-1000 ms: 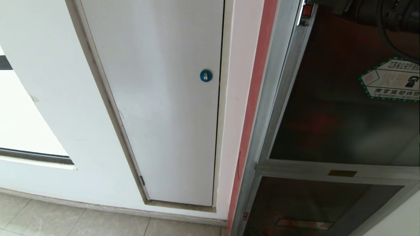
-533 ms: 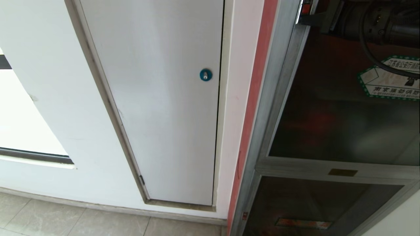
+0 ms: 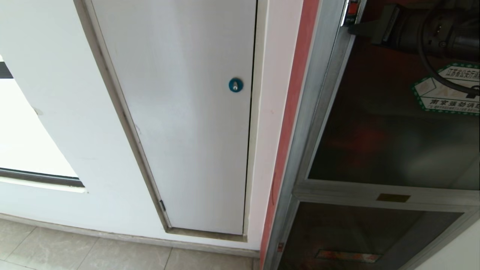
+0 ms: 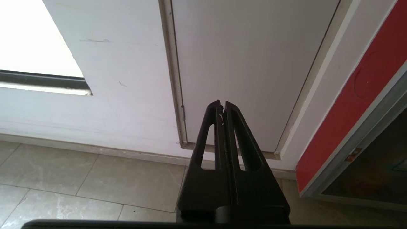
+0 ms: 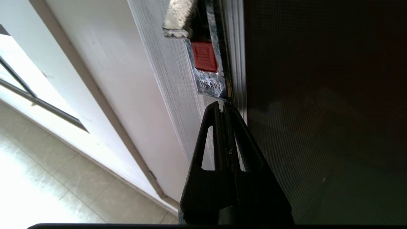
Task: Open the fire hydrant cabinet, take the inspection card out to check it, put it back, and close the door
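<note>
- The fire hydrant cabinet [image 3: 300, 123] stands at your right, its long axis upright against the wall, beside a white panel door [image 3: 180, 112].
- The door [image 3: 382, 123], dark glass bearing a hexagonal sticker [image 3: 446, 93], sits shut in its silver frame.
- Your right gripper [image 5: 222, 106], fingers pressed together and empty, points at the red latch [image 5: 205, 57] on the frame's edge.
- Your left gripper [image 4: 221, 104], also closed on nothing, hangs well above the floor [image 4: 79, 181].

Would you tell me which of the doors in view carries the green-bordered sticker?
The large dark glass door at upper right carries the sticker; the white panel door has only a blue lock, the lower glass panel a reddish label.
</note>
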